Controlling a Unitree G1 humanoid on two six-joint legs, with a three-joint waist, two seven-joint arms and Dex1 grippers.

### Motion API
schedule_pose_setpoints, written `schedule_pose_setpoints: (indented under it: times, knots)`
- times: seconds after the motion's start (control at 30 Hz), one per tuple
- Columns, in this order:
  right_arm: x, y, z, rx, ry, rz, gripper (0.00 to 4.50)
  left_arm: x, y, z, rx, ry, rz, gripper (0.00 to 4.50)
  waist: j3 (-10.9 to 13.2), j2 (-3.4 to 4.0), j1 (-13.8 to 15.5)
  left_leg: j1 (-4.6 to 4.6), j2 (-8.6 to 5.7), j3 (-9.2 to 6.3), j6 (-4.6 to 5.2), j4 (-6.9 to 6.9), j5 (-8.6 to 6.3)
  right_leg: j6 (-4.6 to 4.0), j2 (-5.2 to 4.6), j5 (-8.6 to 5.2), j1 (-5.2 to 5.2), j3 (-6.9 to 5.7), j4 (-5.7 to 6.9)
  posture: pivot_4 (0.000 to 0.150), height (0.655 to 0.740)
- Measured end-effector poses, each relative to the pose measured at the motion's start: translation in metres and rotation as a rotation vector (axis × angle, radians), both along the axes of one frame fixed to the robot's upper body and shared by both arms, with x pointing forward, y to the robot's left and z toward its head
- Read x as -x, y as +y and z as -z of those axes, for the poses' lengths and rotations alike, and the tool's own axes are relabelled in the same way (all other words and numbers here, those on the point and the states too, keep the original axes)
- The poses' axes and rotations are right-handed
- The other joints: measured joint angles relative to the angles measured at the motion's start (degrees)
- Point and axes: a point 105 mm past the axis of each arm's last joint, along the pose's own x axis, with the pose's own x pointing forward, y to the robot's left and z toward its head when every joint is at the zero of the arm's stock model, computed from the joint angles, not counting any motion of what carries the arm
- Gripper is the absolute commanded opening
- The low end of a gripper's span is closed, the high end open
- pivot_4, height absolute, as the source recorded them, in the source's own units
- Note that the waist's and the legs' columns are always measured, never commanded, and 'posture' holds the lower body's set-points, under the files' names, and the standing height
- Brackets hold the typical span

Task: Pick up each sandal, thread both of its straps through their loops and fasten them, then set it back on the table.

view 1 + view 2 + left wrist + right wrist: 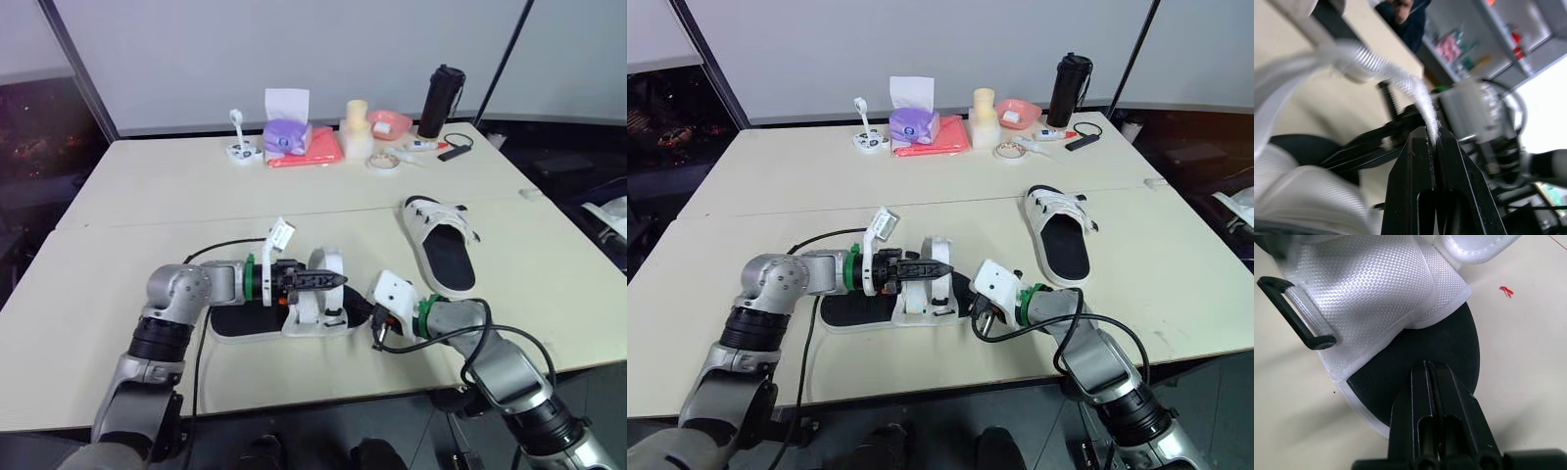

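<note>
The near sandal (315, 315), black sole with white straps, lies flat on the table in front of me. My left gripper (340, 280) hovers over it, shut on the end of a white strap (1400, 73), which rises in an arch. My right gripper (376, 325) is at the sandal's right end. In the right wrist view its fingers (1442, 382) are shut together on the edge of the black sole (1415, 357). A black plastic loop (1298, 318) hangs free from the white side panel. The second sandal (441, 240) lies apart at the right, sole down.
At the back stand a purple tissue box (286, 135), a red folder (312, 149), a pink bowl (389, 123) and a black bottle (442, 100). A black cable (220, 245) runs across the table to my left wrist. The table's front edge is close below the near sandal.
</note>
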Motion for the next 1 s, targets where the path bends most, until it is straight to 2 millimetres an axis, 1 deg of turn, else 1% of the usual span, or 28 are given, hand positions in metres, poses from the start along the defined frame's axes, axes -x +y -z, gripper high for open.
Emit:
schedule_pose_setpoints:
  times: [0.3, 0.53, 0.73, 1.0]
  knots:
    - [0.002, -0.001, 0.002, -0.003, -0.003, 0.014, 0.0, 0.0, -0.005, 0.006, -0.003, -0.017, 0.008, 0.03, 0.0, 0.0, 0.08, 0.0, 0.05, -0.01, -0.01, -0.01, -0.01, 0.0, -0.02, -0.01, 0.02, 0.0, -0.01, 0.15, 0.74]
    - [0.003, -0.002, 0.003, -0.002, -0.003, 0.019, 0.0, 0.006, -0.009, 0.012, -0.011, -0.033, -0.008, 0.03, 0.0, 0.0, 0.19, 0.0, 0.18, -0.01, -0.01, 0.0, -0.01, -0.01, -0.02, -0.02, 0.03, -0.01, -0.03, 0.15, 0.74]
    - [0.002, -0.002, 0.002, -0.001, -0.006, 0.018, 0.0, 0.008, -0.011, 0.014, -0.043, -0.101, -0.022, 0.03, 0.0, 0.0, 0.26, 0.0, 0.19, 0.0, -0.02, 0.0, -0.01, -0.06, -0.02, -0.04, 0.04, -0.01, -0.04, 0.15, 0.74]
    - [0.002, -0.002, 0.003, -0.001, -0.003, 0.017, 0.0, 0.011, -0.01, 0.018, -0.102, -0.246, 0.003, 0.03, 0.0, 0.0, 0.23, 0.0, 0.21, 0.01, -0.03, -0.02, -0.02, -0.08, -0.02, -0.05, 0.03, 0.0, -0.05, 0.15, 0.74]
